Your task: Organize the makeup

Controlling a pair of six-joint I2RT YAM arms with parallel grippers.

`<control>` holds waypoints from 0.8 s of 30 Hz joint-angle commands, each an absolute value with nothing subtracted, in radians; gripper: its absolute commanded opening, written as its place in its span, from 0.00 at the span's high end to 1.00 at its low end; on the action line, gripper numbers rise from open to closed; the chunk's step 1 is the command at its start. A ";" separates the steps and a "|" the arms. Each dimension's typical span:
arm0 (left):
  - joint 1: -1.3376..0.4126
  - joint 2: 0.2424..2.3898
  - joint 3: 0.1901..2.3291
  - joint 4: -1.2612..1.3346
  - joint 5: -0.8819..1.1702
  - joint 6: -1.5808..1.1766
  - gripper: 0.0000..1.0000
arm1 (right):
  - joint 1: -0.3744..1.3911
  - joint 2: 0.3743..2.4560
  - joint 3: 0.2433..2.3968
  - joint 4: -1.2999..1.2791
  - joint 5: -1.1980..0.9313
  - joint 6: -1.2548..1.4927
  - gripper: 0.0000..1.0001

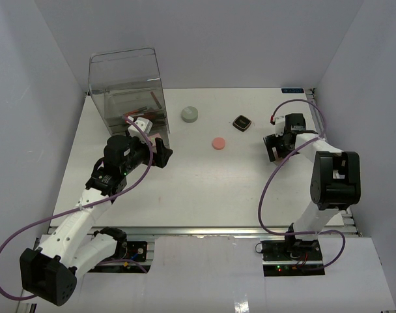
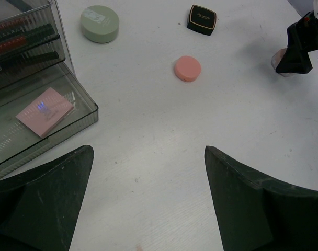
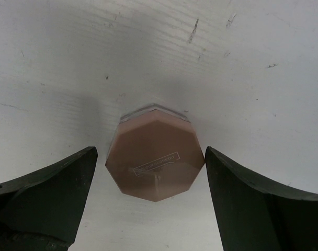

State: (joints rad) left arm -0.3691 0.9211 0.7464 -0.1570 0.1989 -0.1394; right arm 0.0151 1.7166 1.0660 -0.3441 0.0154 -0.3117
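A beige octagonal puff case (image 3: 155,157) sits on the table between the jaws of my right gripper (image 3: 151,175), which is open around it; the right finger is almost touching it. In the top view the right gripper (image 1: 275,150) covers the case. My left gripper (image 2: 147,157) is open and empty over bare table, just right of the open bottom drawer (image 2: 84,107), which holds a pink square compact (image 2: 45,111). Red-and-black sticks (image 2: 15,44) lie in the upper drawers. A grey round jar (image 1: 189,115), a pink disc (image 1: 218,143) and a black square compact (image 1: 241,122) lie mid-table.
The tall clear drawer box (image 1: 126,88) stands at the back left. White walls close in the table on the left, back and right. The left arm (image 1: 100,182) stretches diagonally toward the box.
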 commanded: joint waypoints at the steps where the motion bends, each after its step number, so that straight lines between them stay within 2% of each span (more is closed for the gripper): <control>1: -0.365 0.897 0.740 -0.150 0.204 -0.143 0.02 | 0.012 1.730 1.106 -0.372 0.009 -0.341 0.10; 10: -0.365 0.886 0.736 -0.149 0.201 -0.143 0.02 | 0.011 1.745 1.112 -0.386 -0.022 -0.367 0.02; 12: -0.365 0.883 0.736 -0.149 0.200 -0.143 0.02 | 0.012 1.743 1.114 -0.389 -0.029 -0.373 0.10; 18: -0.365 0.870 0.733 -0.147 0.192 -0.144 0.02 | 0.012 1.744 1.120 -0.402 -0.047 -0.395 0.26; 24: -0.365 0.859 0.730 -0.147 0.183 -0.143 0.02 | 0.012 1.731 1.136 -0.426 -0.094 -0.418 0.73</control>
